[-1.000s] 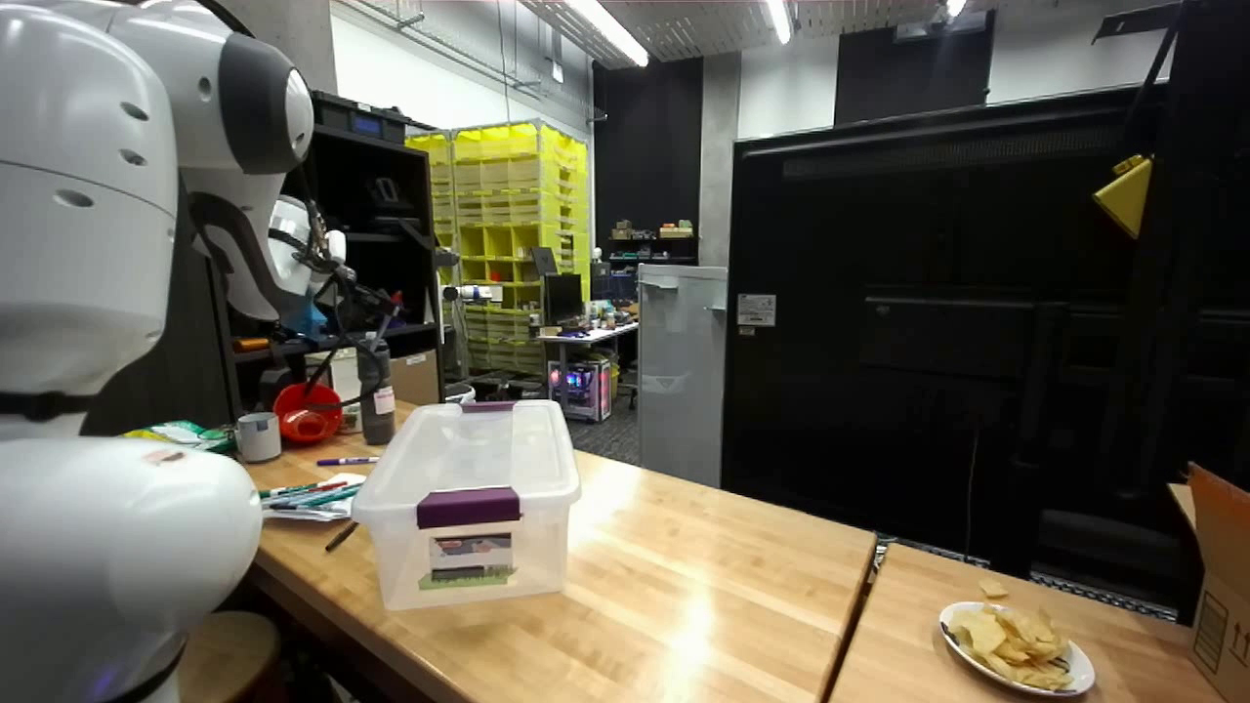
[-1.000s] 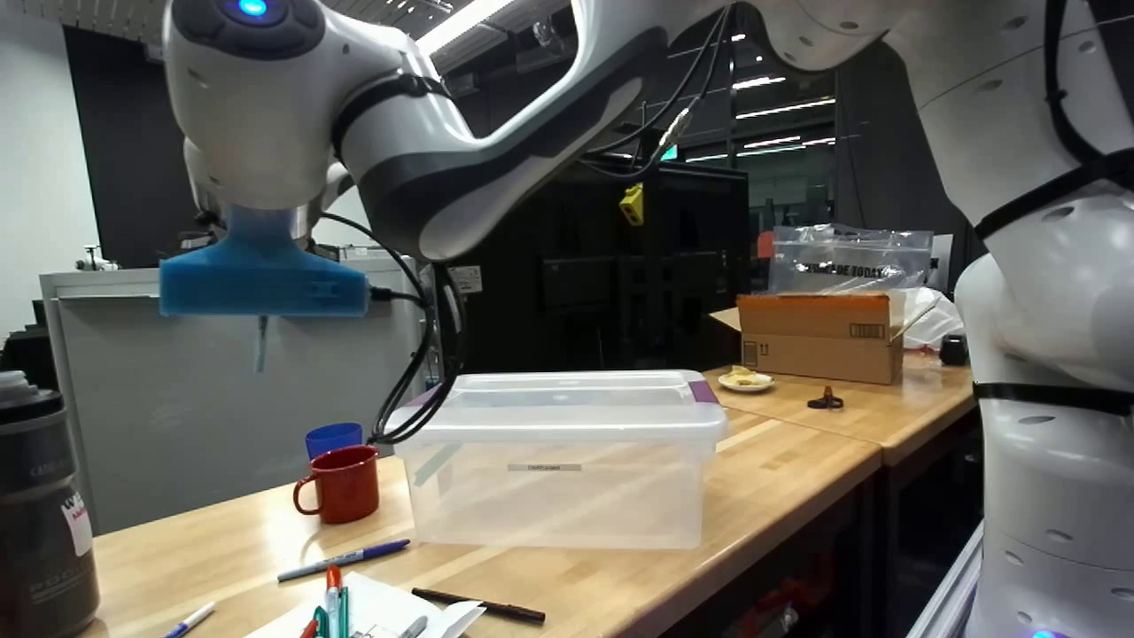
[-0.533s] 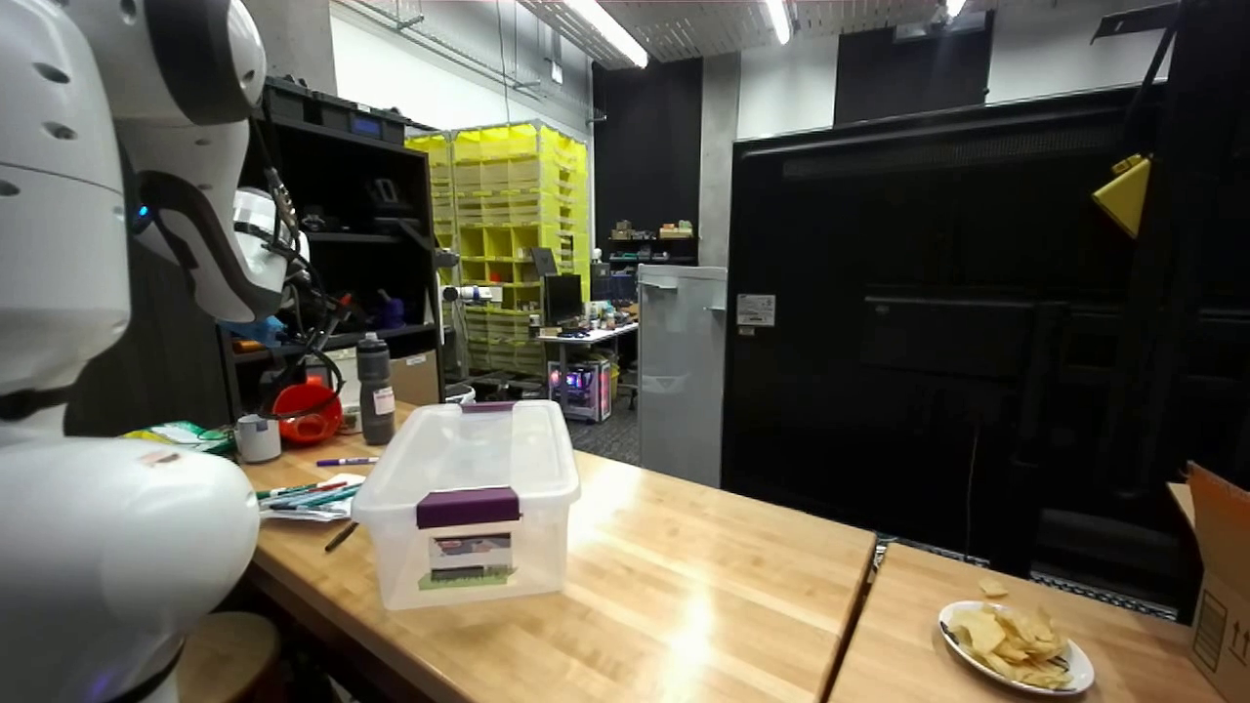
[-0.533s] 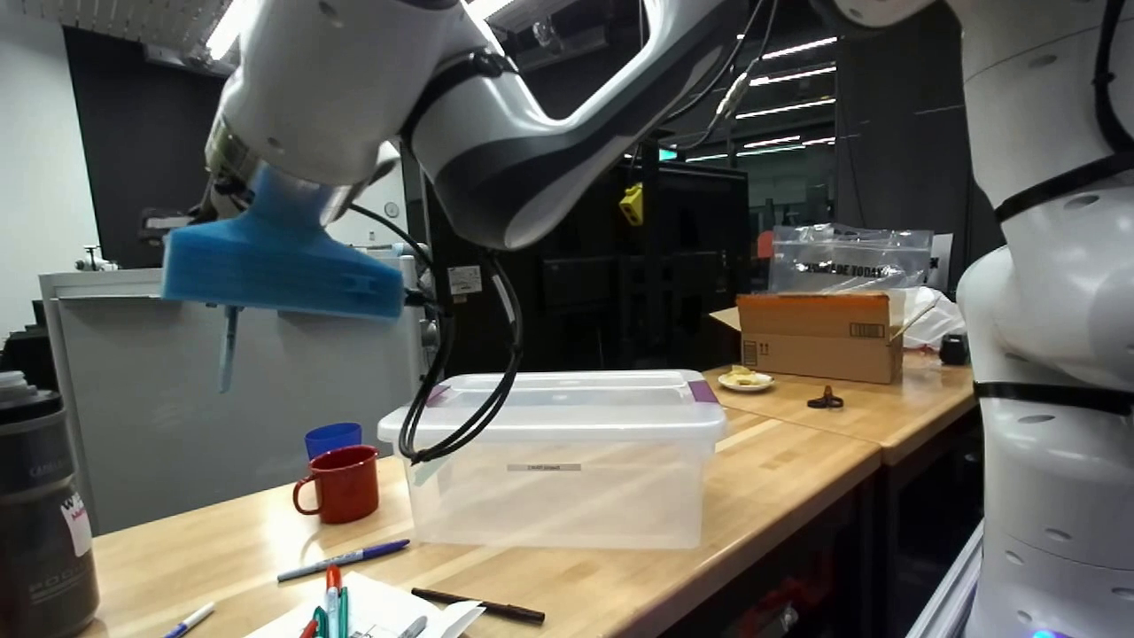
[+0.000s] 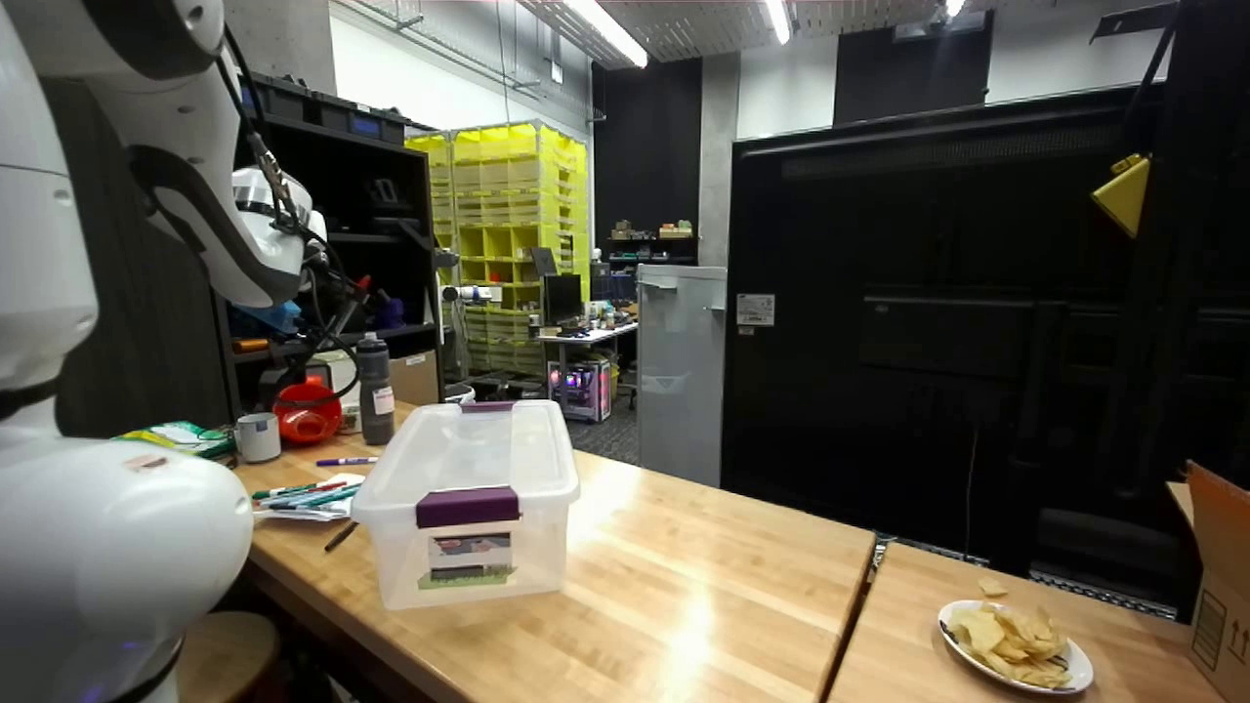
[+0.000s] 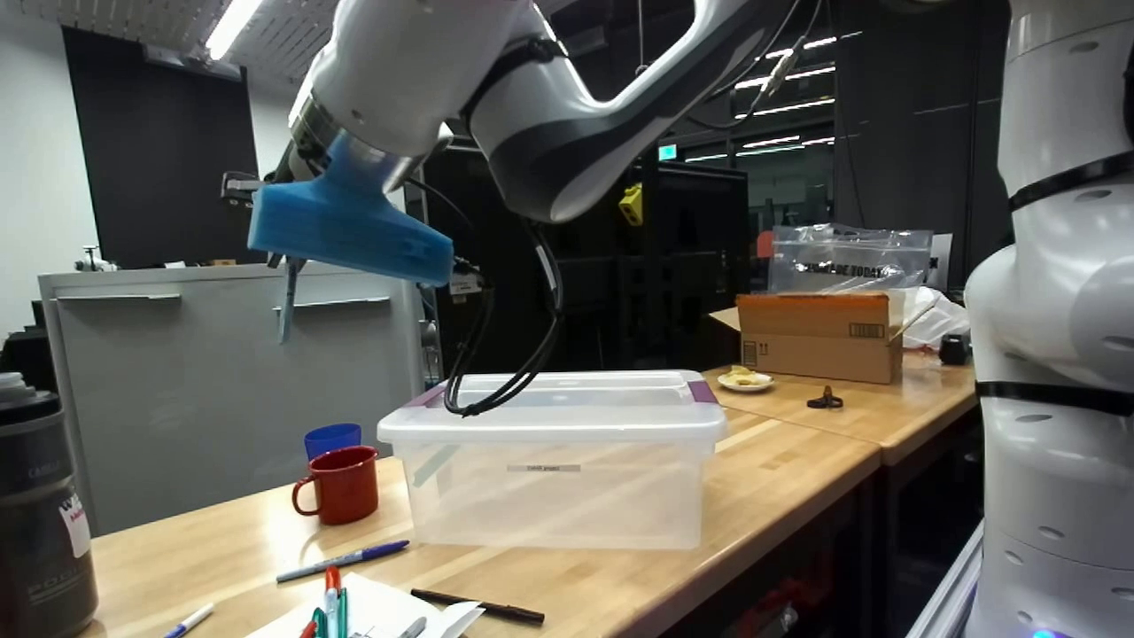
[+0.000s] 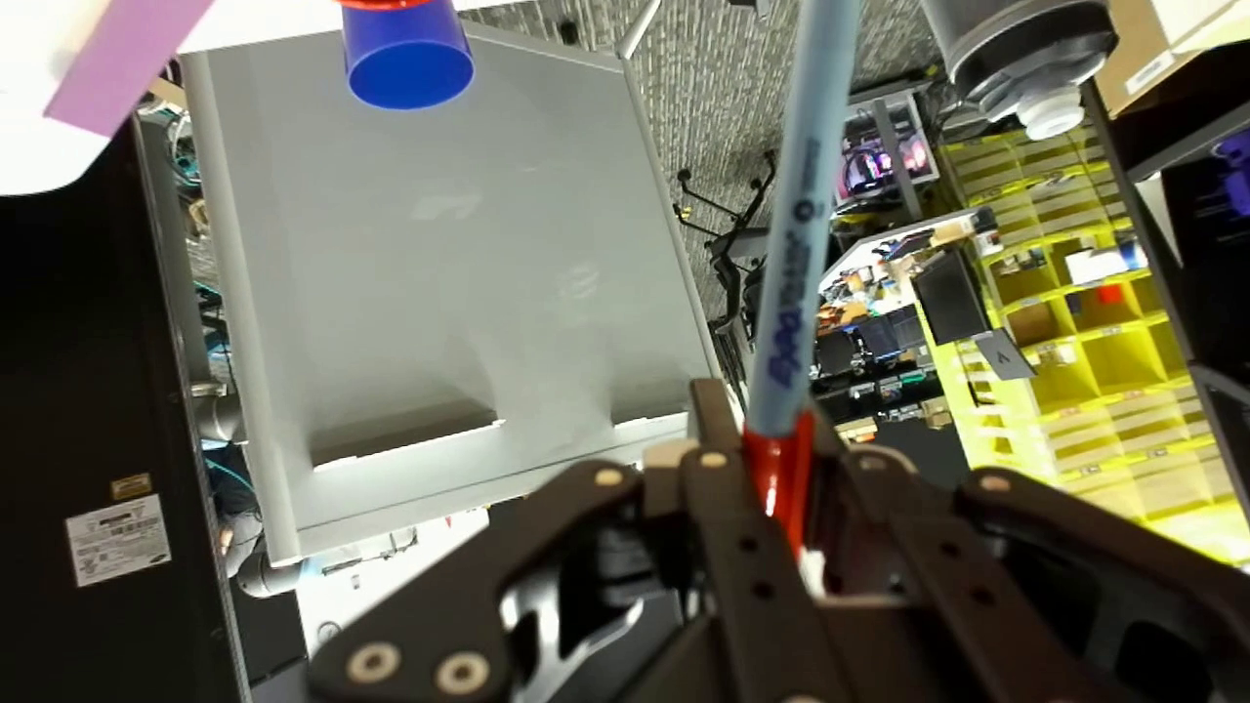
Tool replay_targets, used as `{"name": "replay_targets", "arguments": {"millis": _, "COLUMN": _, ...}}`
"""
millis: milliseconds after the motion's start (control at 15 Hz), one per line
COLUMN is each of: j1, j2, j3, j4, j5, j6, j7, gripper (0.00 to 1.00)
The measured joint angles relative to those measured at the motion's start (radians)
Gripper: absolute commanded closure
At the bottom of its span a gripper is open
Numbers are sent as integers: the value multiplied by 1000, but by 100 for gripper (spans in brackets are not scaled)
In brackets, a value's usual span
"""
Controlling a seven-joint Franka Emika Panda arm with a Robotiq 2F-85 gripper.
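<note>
Robotics lab, clear as day! There's the white robot arm [image 6: 1045, 301] standing by one long edge of the tabletop [image 5: 728, 576], and look past the opposite edge: tall yellow shelving [image 5: 496, 174], a cluttered desk [image 5: 578, 339] with a monitor [image 5: 562, 299], a glowing computer [image 5: 580, 391] beneath! Strip lights [image 5: 610, 31] blaze overhead!

smooth plastic marker [image 7: 797, 244]; matt fingers [image 7: 732, 517]; glossy wood tabletop [image 5: 762, 557]; smooth plastic bin [image 6: 567, 505].

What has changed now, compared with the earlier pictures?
In an exterior view, the jaws and the marker moved rightward and upward, tilting. The marker remains held; nothing was let go. The storage box, red mug and chip plate stayed in place.
</note>
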Motion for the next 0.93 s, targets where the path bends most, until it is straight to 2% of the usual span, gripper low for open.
{"name": "replay_targets", "arguments": {"millis": 333, "j1": -15, "j2": 3, "j3": -8, "j4": -38, "j5": 0, "j6": 36, "j7": 6, "gripper": 96}}
{"name": "replay_targets", "arguments": {"millis": 400, "j1": -16, "j2": 4, "j3": -10, "j4": -42, "j5": 0, "j6": 42, "j7": 5, "gripper": 84}}
{"name": "replay_targets", "arguments": {"millis": 933, "j1": -16, "j2": 7, "j3": -10, "j4": -47, "j5": 0, "j6": 68, "j7": 3, "gripper": 84}}
